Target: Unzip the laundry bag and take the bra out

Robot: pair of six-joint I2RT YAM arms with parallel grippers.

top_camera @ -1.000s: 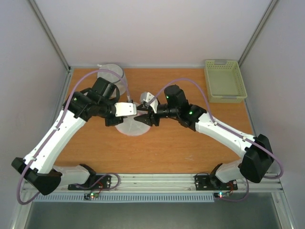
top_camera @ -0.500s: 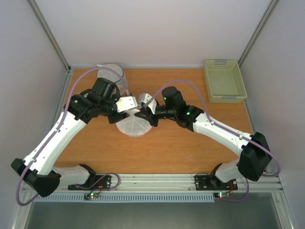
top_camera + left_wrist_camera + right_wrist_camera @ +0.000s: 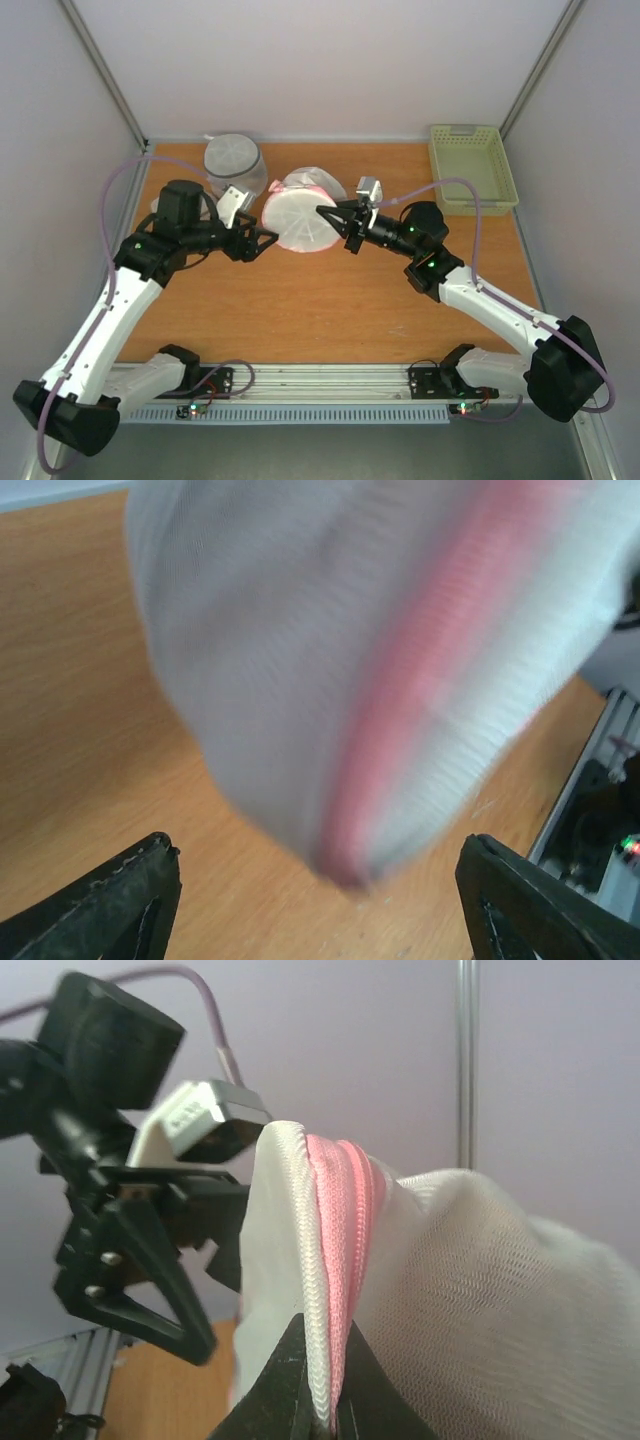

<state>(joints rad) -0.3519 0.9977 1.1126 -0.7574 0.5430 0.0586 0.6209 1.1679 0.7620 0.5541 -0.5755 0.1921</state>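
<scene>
the right end effector [image 3: 326, 212] [image 3: 322, 1406] is pinched narrow on the rim of the laundry bag [image 3: 298, 217] [image 3: 470, 1290], its two dark fingers closed on the white seam right beside the pink zipper band [image 3: 346, 1210]. the bag is tipped up on edge, its round white mesh face turned toward the near edge of the counter [image 3: 330, 300]; it sits toward the far edge, about midway between the left and right edges. whether its lower rim rests on the counter cannot be told. the left end effector [image 3: 266, 245] [image 3: 318, 845] is spread wide and holds nothing, its fingers [image 3: 110, 900] pointing at the bag's left side from just beside it, with the blurred mesh and pink band filling the left wrist view above them. behind the left arm, near the far left corner, stands a white mesh drum with a grey band [image 3: 234, 160], close to the laundry bag. a pale green basket [image 3: 472, 170] sits in the far right corner, well apart from the bag.
</scene>
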